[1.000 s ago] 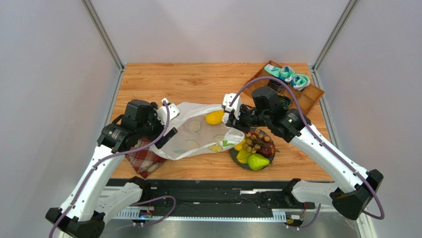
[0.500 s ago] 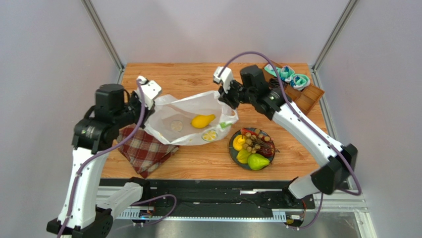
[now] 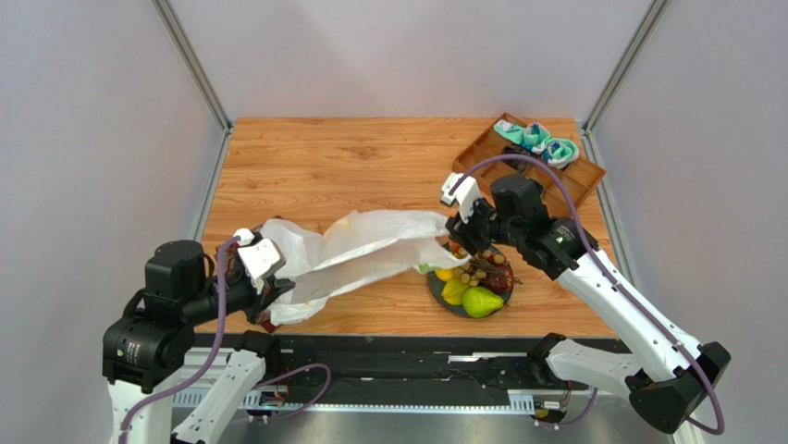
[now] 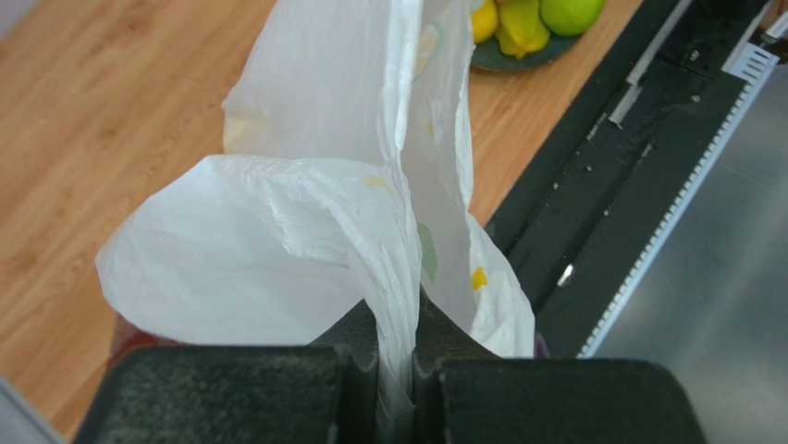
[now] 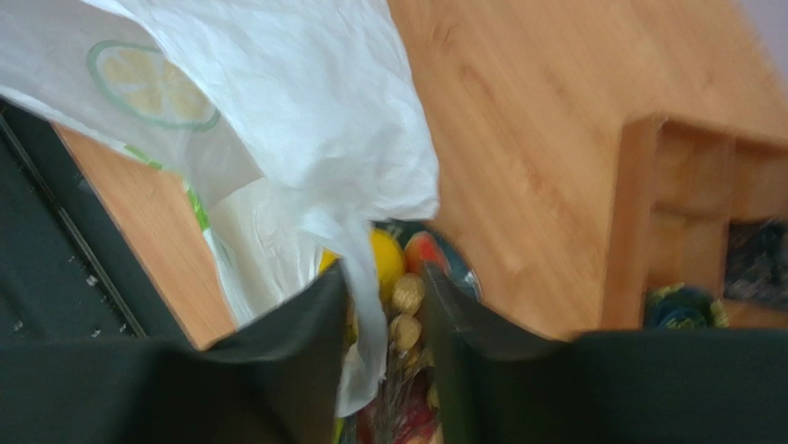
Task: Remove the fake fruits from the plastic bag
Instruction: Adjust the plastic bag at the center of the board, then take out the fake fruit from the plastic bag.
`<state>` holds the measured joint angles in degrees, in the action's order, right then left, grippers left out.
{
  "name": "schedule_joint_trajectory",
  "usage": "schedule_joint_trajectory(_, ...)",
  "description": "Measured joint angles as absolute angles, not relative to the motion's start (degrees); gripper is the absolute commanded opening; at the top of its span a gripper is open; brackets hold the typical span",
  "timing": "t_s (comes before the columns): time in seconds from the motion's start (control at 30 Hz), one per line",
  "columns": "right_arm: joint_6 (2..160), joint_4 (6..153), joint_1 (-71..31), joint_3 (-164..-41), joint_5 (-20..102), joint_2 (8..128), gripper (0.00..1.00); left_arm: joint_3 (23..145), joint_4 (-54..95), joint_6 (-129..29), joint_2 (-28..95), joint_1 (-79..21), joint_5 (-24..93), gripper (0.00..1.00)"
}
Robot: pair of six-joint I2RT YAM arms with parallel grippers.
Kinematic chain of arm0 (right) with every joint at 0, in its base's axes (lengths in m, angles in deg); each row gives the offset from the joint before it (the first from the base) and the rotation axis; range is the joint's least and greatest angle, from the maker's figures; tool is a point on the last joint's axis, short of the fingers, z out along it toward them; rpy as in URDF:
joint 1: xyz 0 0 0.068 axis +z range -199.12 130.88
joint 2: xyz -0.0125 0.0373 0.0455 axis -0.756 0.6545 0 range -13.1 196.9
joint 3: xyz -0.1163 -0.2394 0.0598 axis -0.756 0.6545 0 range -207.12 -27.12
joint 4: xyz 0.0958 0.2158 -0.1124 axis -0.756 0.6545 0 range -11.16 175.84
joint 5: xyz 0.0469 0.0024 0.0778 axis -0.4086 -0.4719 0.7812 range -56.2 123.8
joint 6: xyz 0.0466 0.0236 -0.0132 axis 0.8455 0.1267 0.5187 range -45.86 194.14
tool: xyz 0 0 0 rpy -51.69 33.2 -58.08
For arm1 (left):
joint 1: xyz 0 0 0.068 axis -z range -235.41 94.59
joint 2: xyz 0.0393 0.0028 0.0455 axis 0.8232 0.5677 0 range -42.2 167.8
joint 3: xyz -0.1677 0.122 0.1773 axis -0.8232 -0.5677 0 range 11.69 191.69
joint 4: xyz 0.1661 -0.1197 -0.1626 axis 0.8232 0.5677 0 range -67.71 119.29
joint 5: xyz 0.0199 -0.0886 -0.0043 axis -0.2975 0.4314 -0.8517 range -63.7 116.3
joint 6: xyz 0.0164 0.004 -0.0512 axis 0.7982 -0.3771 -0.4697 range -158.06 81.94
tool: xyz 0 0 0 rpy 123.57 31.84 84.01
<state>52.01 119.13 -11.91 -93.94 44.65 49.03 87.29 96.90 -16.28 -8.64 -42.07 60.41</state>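
The white plastic bag (image 3: 361,250) hangs stretched between my two grippers, high over the table. My left gripper (image 3: 269,280) is at the near left, shut on a bunched fold of the bag (image 4: 305,222); the film runs up from between its closed jaws (image 4: 396,344). My right gripper (image 3: 456,242) hovers over the dark plate (image 3: 433,289). Its jaws stand apart, and a loose strip of the bag (image 5: 305,120) drapes along the left finger. The fake fruits on the plate include a green pear (image 3: 482,302), a brown grape bunch (image 3: 476,268) and yellow pieces (image 3: 452,290). Grapes (image 5: 405,292) show below the fingers.
A wooden tray (image 3: 555,180) with teal rolled socks (image 3: 536,141) stands at the back right. A sliver of red plaid cloth (image 3: 267,320) shows under the bag by the near left edge. The black rail (image 3: 398,356) runs along the table's front.
My left arm pulled back to the near left with the bag, stretching it flat. My right gripper moved down over the plate and its jaws parted. The yellow fruit no longer shows in the bag.
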Motion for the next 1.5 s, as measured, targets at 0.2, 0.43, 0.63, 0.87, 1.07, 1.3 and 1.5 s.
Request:
schedule_joint_trajectory(0.2, 51.70, 128.99, -13.37, -99.32, 50.20, 51.92, 1.00, 86.56, 99.19, -16.26, -5.88, -42.39, 64.19, 0.00)
schedule_joint_trajectory(0.43, 52.33, 121.93, -4.43, -116.94, 63.19, 57.58, 1.00, 86.35, 96.05, -18.31, 2.97, -44.78, 66.81, 0.00)
schedule_joint_trajectory(0.63, 55.15, 114.24, -0.02, -117.09, 70.07, 59.72, 0.51, 86.48, 94.74, -20.11, 6.75, -45.17, 66.26, 0.00)
schedule_joint_trajectory(0.87, 56.84, 110.54, 5.19, -119.82, 74.05, 70.34, 0.11, 88.79, 94.47, -22.23, 4.87, -45.17, 67.40, 0.00)
schedule_joint_trajectory(1.07, 57.08, 108.64, 7.68, -115.89, 74.68, 73.56, 0.04, 88.79, 94.60, -22.77, 1.94, -45.21, 68.03, 0.00)
schedule_joint_trajectory(1.3, 56.51, 106.00, 10.48, -113.75, 72.32, 74.74, 0.00, 89.17, 93.84, -24.28, 4.04, -45.28, 67.95, 0.00)
schedule_joint_trajectory(1.5, 55.48, 104.64, 13.32, -111.43, 66.25, 74.67, 0.00, 91.83, 92.90, -25.68, 6.14, -45.43, 67.82, 0.00)
